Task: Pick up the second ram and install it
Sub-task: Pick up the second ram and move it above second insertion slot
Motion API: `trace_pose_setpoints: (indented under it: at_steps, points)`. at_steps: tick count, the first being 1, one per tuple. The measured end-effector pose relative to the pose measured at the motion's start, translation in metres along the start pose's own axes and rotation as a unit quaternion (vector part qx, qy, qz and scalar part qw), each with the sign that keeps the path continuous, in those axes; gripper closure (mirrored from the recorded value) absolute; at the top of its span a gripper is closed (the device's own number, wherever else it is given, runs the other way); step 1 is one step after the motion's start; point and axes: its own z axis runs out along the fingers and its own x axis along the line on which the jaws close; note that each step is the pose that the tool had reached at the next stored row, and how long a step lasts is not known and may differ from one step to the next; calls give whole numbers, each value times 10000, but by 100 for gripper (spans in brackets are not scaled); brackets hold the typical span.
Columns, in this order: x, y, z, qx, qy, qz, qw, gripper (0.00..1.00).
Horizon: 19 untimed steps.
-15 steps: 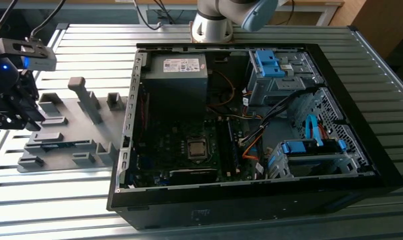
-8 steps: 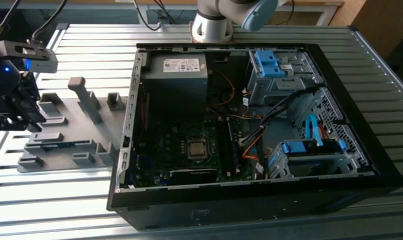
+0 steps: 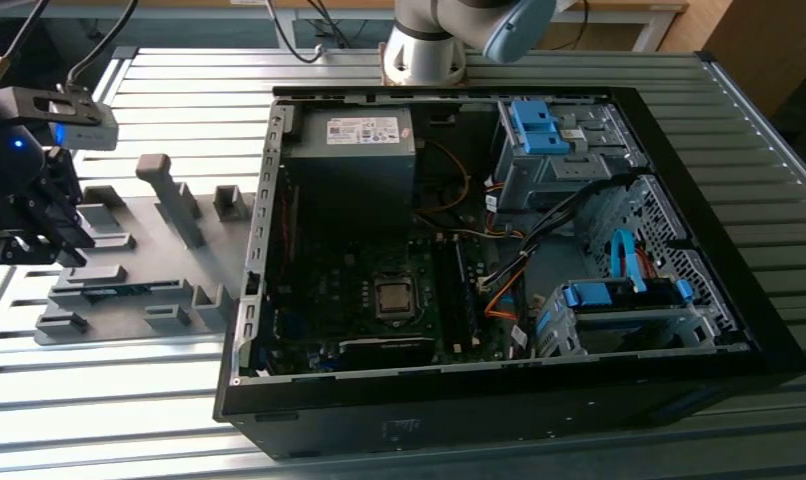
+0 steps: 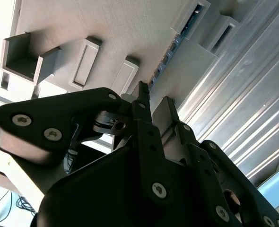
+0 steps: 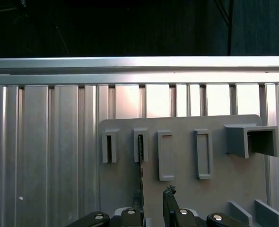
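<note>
Two black fingers (image 5: 169, 193) of the gripper (image 5: 153, 193) stand apart, so the jaws are open and hold nothing. The second ram (image 5: 140, 163) stands on its thin edge in a grey slot block (image 5: 136, 135). Its near end comes close to one finger. The block sits on a grey plate (image 5: 224, 189), which lies on a ribbed metal table (image 5: 49, 165). An open computer case (image 3: 510, 420) lies beside the plate, on the exterior view's right.

The gripper (image 4: 153, 101), fingers apart, sits at one end of the ram (image 4: 173, 45), which stands edgewise on a grey plate (image 4: 106, 23) among holders (image 4: 85, 61) beside ribbed table (image 4: 243, 90).
</note>
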Motion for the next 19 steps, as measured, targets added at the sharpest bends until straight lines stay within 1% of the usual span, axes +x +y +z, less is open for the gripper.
trace_pose_setpoints:
  at_steps: [6, 19]
  points:
    - [20, -2, 57, -1, 0, -3, 10000, 69]
    - [47, -6, 287, 0, -1, -12, 10000, 69]
